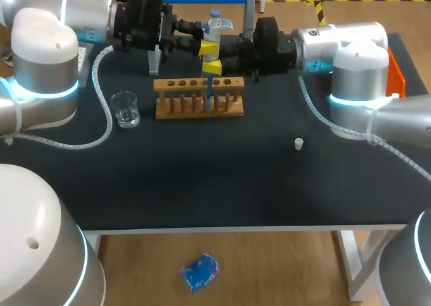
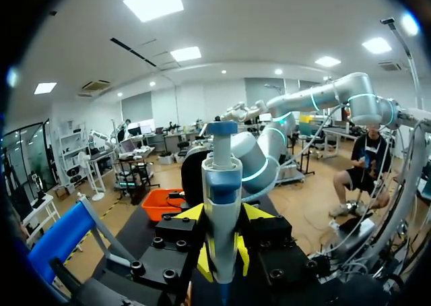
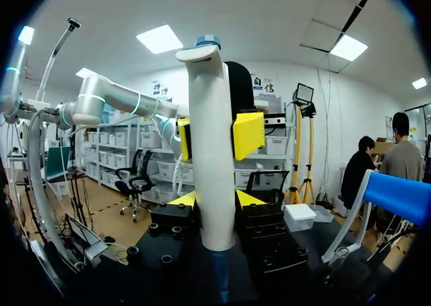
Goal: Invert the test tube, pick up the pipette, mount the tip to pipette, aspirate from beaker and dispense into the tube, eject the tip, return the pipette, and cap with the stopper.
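Pipette (image 1: 214,24) upright over the wooden rack (image 1: 199,85) at far centre, with left gripper (image 2: 223,255) and right gripper (image 3: 214,198) both clamped on its body.

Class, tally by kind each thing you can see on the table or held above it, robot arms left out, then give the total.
pipette: 1
wooden rack: 1
glass beaker: 1
white stopper: 1
orange bin: 1
Total: 5
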